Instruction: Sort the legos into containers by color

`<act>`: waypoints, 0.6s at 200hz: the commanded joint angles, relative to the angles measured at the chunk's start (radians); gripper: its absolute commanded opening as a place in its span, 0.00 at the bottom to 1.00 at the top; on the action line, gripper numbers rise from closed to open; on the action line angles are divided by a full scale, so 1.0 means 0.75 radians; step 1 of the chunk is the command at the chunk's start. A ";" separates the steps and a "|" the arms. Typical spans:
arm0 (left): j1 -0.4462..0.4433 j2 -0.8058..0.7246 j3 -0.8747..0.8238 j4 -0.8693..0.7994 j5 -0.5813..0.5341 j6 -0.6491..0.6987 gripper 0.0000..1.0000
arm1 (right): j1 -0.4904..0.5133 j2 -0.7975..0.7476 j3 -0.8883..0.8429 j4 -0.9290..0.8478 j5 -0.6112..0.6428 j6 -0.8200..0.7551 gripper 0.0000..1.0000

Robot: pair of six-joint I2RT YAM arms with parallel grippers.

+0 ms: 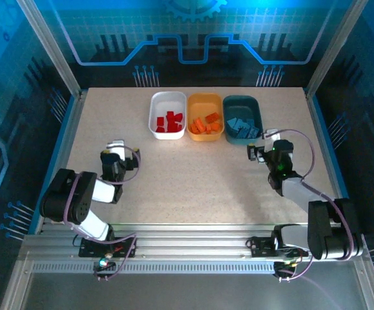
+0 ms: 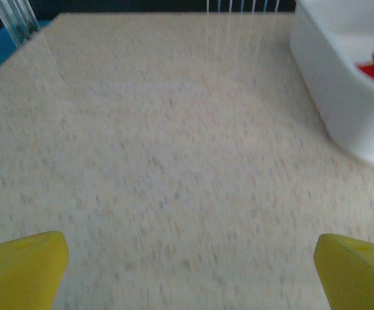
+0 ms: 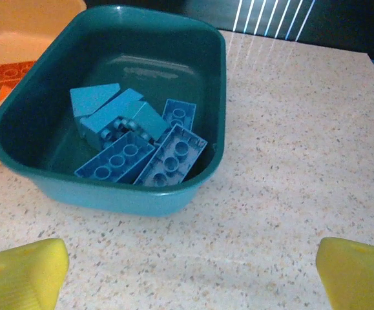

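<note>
1. 3 tubs stand in a touching row running 9 to 3 o'clock at the far middle of the table [image 1: 193, 174]: white tub [image 1: 167, 95], yellow-orange tub [image 1: 205, 97], dark teal tub [image 1: 241, 99]. Each tub's long axis runs 12 to 6 o'clock in the top view.
2. Tubs are smooth plastic: rounded rectangles, shallow, with rolled rims.
3. Red legos [image 1: 168, 121] lie in the white tub, orange legos [image 1: 205, 124] in the yellow-orange tub, light blue legos [image 1: 241, 128] in the teal tub. Each tub holds 1 colour.
4. In the right wrist view the blue legos [image 3: 135, 139] are heaped toward the near end of the teal tub [image 3: 216, 97]. 2 long bricks lie side by side, hollow undersides up, long axes about 1 to 7 o'clock. Smooth-faced blocks are piled behind them.
5. Table top is a pale speckled laminate, matte.
6. Left gripper [image 1: 115, 147] sits at 8 o'clock from the white tub, well apart and pointing to 12. Jaws wide: yellow fingertips [image 2: 19, 271] stand at opposite lower corners, bare table between.
7. Right gripper [image 1: 267, 139] sits just beside the teal tub at its 4 o'clock. Jaws wide, over bare table [image 3: 190, 271].
</note>
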 commanded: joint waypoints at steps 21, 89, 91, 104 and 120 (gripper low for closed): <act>0.036 -0.035 0.096 -0.092 0.057 -0.066 0.99 | -0.023 -0.038 -0.015 0.201 -0.098 -0.042 1.00; 0.034 -0.035 0.098 -0.096 0.064 -0.056 0.99 | 0.026 -0.135 -0.089 0.141 -0.133 -0.073 1.00; 0.034 -0.035 0.100 -0.098 0.068 -0.054 0.99 | 0.025 -0.134 -0.092 0.141 -0.135 -0.066 1.00; 0.032 -0.036 0.108 -0.110 0.105 -0.037 0.99 | 0.026 -0.089 -0.125 0.161 -0.140 -0.027 1.00; 0.030 -0.036 0.108 -0.111 0.113 -0.033 0.99 | 0.052 -0.041 -0.143 0.223 -0.123 -0.053 1.00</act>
